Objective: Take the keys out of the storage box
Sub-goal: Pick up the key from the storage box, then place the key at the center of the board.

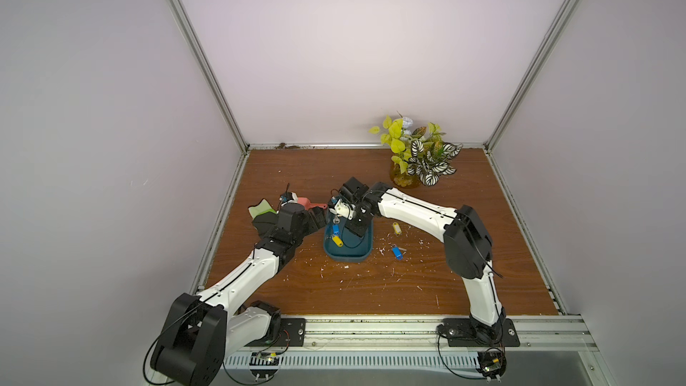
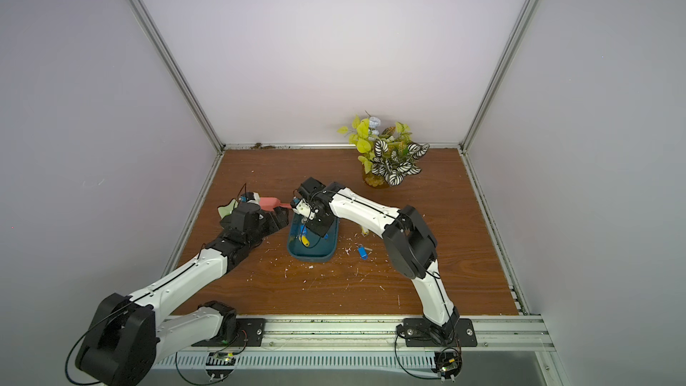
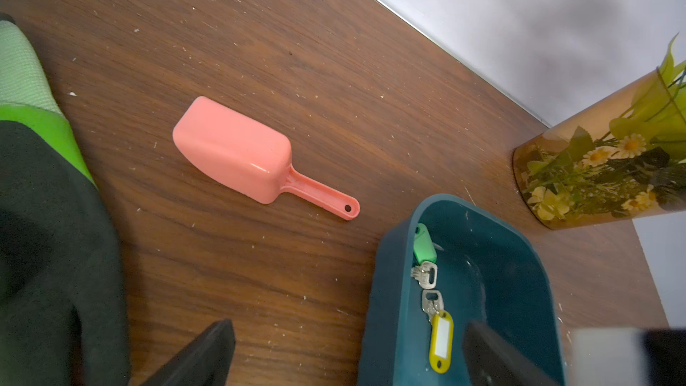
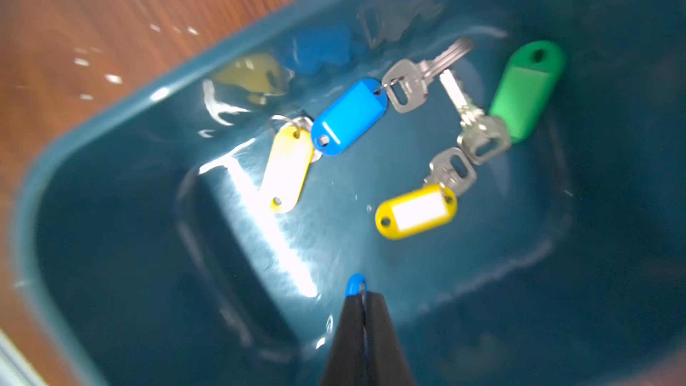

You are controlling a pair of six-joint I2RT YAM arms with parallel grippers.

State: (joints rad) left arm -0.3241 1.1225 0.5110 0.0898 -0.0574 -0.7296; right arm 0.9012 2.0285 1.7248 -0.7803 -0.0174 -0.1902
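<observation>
Your right gripper (image 4: 363, 295) is clamped on a blue plastic key tag (image 4: 355, 283); two keys (image 1: 397, 228) (image 1: 397, 252) out, 3 o'clock of teal plastic storage box (image 1: 347, 256), four more inside

No legible text or labels

1. The storage box (image 1: 347, 258), a dark teal tray with low walls and rounded corners, sits upright on the table (image 1: 371, 291).
2. Four silver keys lie on its floor: one with a blue tag (image 4: 349, 116), one with a yellow tag (image 4: 291, 168), another yellow (image 4: 415, 211) and one with a green tag (image 4: 527, 90).
3. A fifth tag, blue (image 4: 355, 284), is pinched in the right gripper (image 4: 363, 297) above the box floor.
4. Two keys lie on the table just beside the box, one yellow-tagged (image 1: 397, 228) and one blue-tagged (image 1: 397, 252).
</observation>
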